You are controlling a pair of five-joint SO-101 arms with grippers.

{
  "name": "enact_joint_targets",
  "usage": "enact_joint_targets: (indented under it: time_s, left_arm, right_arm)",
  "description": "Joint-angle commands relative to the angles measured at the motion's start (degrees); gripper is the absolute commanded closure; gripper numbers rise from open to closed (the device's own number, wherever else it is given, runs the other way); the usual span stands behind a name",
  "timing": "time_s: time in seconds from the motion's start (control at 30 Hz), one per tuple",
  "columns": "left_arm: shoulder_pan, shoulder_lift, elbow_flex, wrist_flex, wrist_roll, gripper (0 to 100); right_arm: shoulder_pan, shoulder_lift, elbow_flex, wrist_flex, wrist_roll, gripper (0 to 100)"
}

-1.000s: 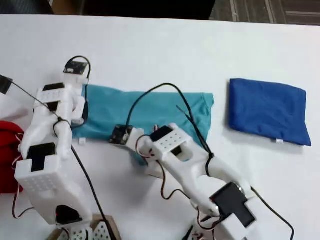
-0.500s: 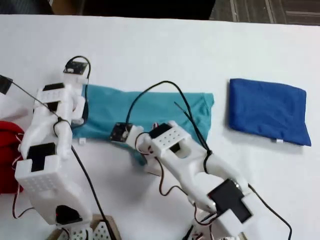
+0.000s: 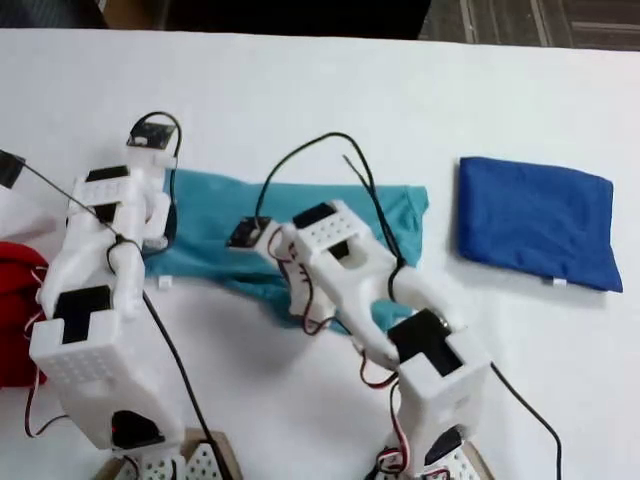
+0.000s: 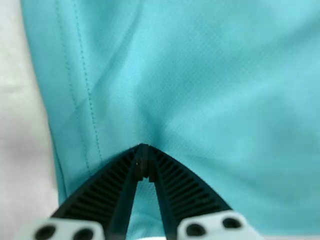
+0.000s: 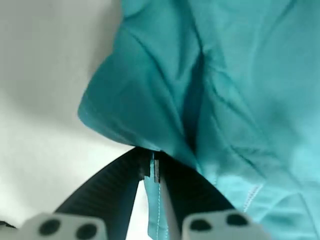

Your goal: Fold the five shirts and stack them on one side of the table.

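The teal shirt (image 3: 390, 215) lies stretched across the middle of the table (image 3: 300, 90). A blue shirt (image 3: 535, 222), already folded, sits well apart from its one end, and a red shirt (image 3: 18, 290) is bunched beyond its other end. The left gripper (image 4: 145, 167) sits at the teal shirt's end nearest the red one. Its jaws are pressed together on a small tuck of the cloth, beside a stitched hem. The right gripper (image 5: 153, 167) is likewise pinched shut on the teal shirt's near edge, and the fabric rises from that grip in loose folds. Over the last second the right arm (image 3: 350, 270) has shifted only a little toward the shirt's far side, its gripper still by the near edge. The near hem has come up with it, and a slack flap now hangs under the arm. The left arm (image 3: 105, 250) has kept still, holding its end. This looks like the lengthwise fold getting under way, with the near edge being carried toward the far one. One shirt seems finished, this one is mid-fold and the red one is untouched, so most of the task remains. The lifted edge is uneven, so it will likely need to be laid down square.
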State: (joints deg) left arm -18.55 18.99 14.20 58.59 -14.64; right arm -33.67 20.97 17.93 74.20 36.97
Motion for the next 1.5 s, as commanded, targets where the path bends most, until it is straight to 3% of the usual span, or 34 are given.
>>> enact_joint_targets:
  time_s: [0.0, 0.2, 0.47, 0.6, 0.93, 1.03, 1.13, 1.23, 1.47]
  left_arm:
    - [-0.44, -1.76, 0.22, -0.18, 0.44, 97]
    - [-0.44, -1.76, 0.22, -0.18, 0.44, 97]
    - [-0.44, -1.76, 0.22, -0.18, 0.44, 97]
    - [-0.26, -1.76, 0.22, -0.18, 0.35, 97]
    - [-0.18, -1.76, 0.22, -0.18, 0.35, 97]
    - [-0.18, -1.76, 0.22, -0.18, 0.35, 97]
    - [-0.18, -1.76, 0.22, -0.18, 0.35, 97]
    - [-0.18, -1.76, 0.22, -0.18, 0.35, 97]
    - [-0.18, -1.76, 0.22, -0.18, 0.35, 97]
  right_arm:
    - [1.01, 1.19, -0.88, 0.57, -0.18, 97.8]
    - [1.98, -6.64, -5.01, 5.32, 0.0, 97.8]
    - [9.98, -8.57, -16.79, 9.01, 0.44, 97.8]
    - [11.03, -8.48, -21.71, 8.75, 4.48, 97.8]
    - [13.32, 2.77, -34.81, 7.43, 4.66, 95.9]
    - [13.85, 2.86, -38.15, 10.07, 2.64, 89.2]
    - [12.35, 1.54, -40.88, 18.24, 3.16, 91.7]
    - [10.24, -1.54, -39.74, 23.69, 2.81, 98.1]
    - [7.16, -10.07, -22.59, 19.03, 1.85, 95.0]
